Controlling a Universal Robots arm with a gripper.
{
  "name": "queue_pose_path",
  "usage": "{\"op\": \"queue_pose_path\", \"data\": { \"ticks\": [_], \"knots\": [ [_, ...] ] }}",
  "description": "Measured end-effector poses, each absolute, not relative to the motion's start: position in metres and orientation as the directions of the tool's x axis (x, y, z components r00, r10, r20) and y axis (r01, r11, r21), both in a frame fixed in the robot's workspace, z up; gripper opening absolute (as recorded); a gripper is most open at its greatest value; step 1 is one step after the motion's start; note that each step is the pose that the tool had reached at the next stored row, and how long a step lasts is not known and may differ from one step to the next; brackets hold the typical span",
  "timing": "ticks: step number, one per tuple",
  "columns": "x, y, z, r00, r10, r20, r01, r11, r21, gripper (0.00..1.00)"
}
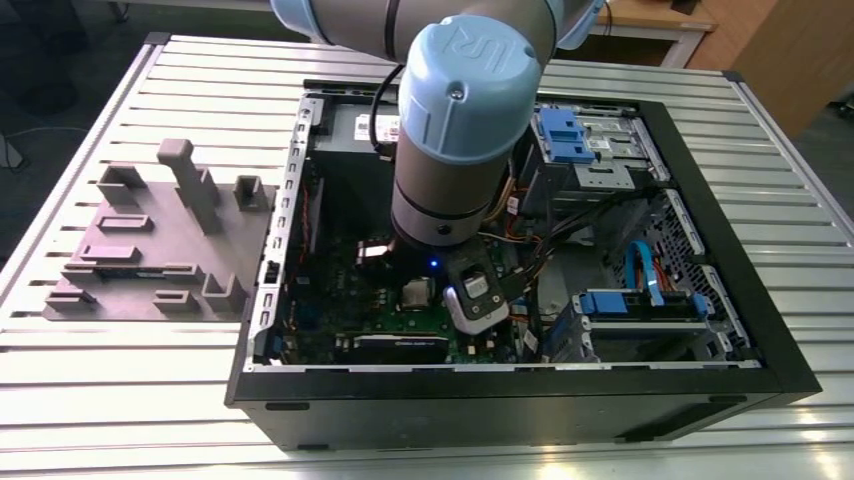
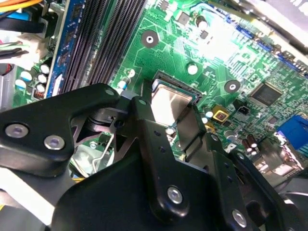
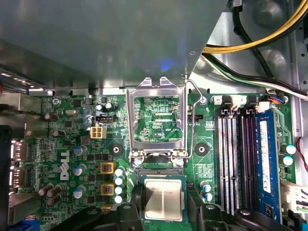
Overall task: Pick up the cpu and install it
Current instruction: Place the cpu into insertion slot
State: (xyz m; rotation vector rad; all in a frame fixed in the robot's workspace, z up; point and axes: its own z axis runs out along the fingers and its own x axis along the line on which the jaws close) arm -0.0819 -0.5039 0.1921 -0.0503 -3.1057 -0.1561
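a: where is the cpu (image 3: 164, 199) held?
b: it is pinched between the gripper (image 2: 168, 126) fingers, over the socket (image 3: 159, 172) (frame flipped open).
a: step?
b: seating; square alignment is needed.

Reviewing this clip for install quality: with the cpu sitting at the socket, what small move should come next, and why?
Probably keep hold and nudge the cpu sideways a little to line it up square with the socket. In both wrist views the cpu is still pinched between the gripper fingers, a little off the socket, with the retention frame swung open, so it isn't seated yet.
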Motion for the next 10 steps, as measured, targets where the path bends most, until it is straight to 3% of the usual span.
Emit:
{"op": "queue_pose_path", "data": {
  "ticks": [10],
  "knots": [
    [-0.0837,-0.5039,0.1922,-0.999,0.031,0.033,0.034,0.994,0.101,0.46]
  ]
}}
